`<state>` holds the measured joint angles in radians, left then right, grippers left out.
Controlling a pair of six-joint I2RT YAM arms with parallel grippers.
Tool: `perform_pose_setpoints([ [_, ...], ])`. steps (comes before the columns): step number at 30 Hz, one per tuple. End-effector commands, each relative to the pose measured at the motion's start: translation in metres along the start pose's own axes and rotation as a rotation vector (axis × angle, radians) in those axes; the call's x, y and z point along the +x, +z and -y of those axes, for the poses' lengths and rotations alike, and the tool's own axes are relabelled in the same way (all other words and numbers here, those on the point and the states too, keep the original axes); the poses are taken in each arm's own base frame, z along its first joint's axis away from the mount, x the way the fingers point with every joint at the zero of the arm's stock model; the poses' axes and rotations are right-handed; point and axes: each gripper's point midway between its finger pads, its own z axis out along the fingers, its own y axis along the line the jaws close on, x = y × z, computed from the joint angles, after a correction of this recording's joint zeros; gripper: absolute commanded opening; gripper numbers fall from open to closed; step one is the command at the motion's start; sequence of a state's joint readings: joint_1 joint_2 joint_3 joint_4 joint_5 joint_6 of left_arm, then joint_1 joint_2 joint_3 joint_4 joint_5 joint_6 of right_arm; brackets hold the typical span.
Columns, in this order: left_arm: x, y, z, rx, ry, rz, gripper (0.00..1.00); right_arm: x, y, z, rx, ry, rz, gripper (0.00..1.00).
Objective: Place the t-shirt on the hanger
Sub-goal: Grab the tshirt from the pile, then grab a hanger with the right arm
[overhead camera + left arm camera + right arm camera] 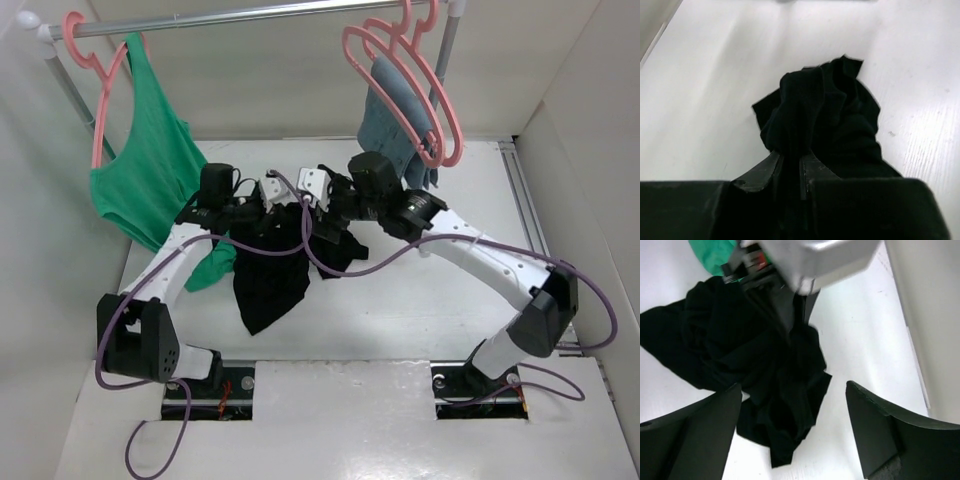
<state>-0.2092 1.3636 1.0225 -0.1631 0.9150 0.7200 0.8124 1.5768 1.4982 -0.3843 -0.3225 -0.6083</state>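
Left wrist view: the left pincer [789,157] clamps a fold of the black t-shirt [830,110].
The cloth bunches just ahead of its fingertips, and the right pincer [792,386], spread wide just above, has let go.

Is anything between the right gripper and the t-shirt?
The left gripper, partly. In the right wrist view the right gripper, jaws open, frames the t-shirt; bare table, the left gripper and a bit of the green top show around it.

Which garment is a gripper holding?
The black t-shirt, clamped in the left gripper; the green top and grey-blue garment hang from the rail.
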Motion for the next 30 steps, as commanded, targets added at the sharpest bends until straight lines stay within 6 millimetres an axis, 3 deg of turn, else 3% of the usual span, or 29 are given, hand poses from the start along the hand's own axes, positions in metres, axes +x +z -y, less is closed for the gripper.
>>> perform_pose_setpoints([
  [1,0.027,-0.021,-0.006,-0.082,-0.124,-0.072,0.00,-0.071,-0.044,0.004,0.033,-0.076,0.157,0.90],
  [2,0.027,-0.020,-0.005,-0.083,-0.153,-0.071,0.00,-0.091,-0.058,0.011,0.057,-0.090,0.193,0.90],
  [5,0.030,-0.025,-0.004,-0.100,-0.166,-0.076,0.00,-0.118,-0.080,0.020,0.079,-0.095,0.229,0.90],
  [6,0.030,-0.025,-0.003,-0.100,-0.178,-0.075,0.00,-0.139,-0.093,0.031,0.114,-0.110,0.266,0.90],
  [8,0.024,-0.026,-0.006,-0.112,-0.167,-0.059,0.00,-0.158,-0.106,0.041,0.144,-0.121,0.294,0.89],
  [9,0.020,-0.027,-0.007,-0.120,-0.164,-0.047,0.00,-0.176,-0.120,0.050,0.174,-0.133,0.325,0.88],
  [12,0.013,-0.029,-0.011,-0.145,-0.154,-0.030,0.00,-0.191,-0.145,0.079,0.272,-0.126,0.343,0.85],
  [14,0.013,-0.030,-0.012,-0.157,-0.155,-0.028,0.00,-0.209,-0.172,0.103,0.376,-0.126,0.377,0.83],
  [17,0.006,-0.032,-0.014,-0.170,-0.140,-0.010,0.00,-0.207,-0.199,0.145,0.534,-0.059,0.371,0.79],
  [19,0.006,-0.033,-0.015,-0.185,-0.141,-0.008,0.00,-0.192,-0.217,0.179,0.642,-0.012,0.343,0.79],
  [21,0.006,-0.034,-0.016,-0.198,-0.133,-0.007,0.00,-0.185,-0.219,0.189,0.623,0.039,0.366,0.78],
  [22,0.004,-0.036,-0.016,-0.202,-0.126,-0.002,0.00,-0.172,-0.223,0.202,0.642,0.063,0.350,0.75],
  [30,0.006,-0.036,-0.016,-0.213,-0.120,-0.002,0.00,-0.152,-0.236,0.232,0.648,0.139,0.400,0.59],
])
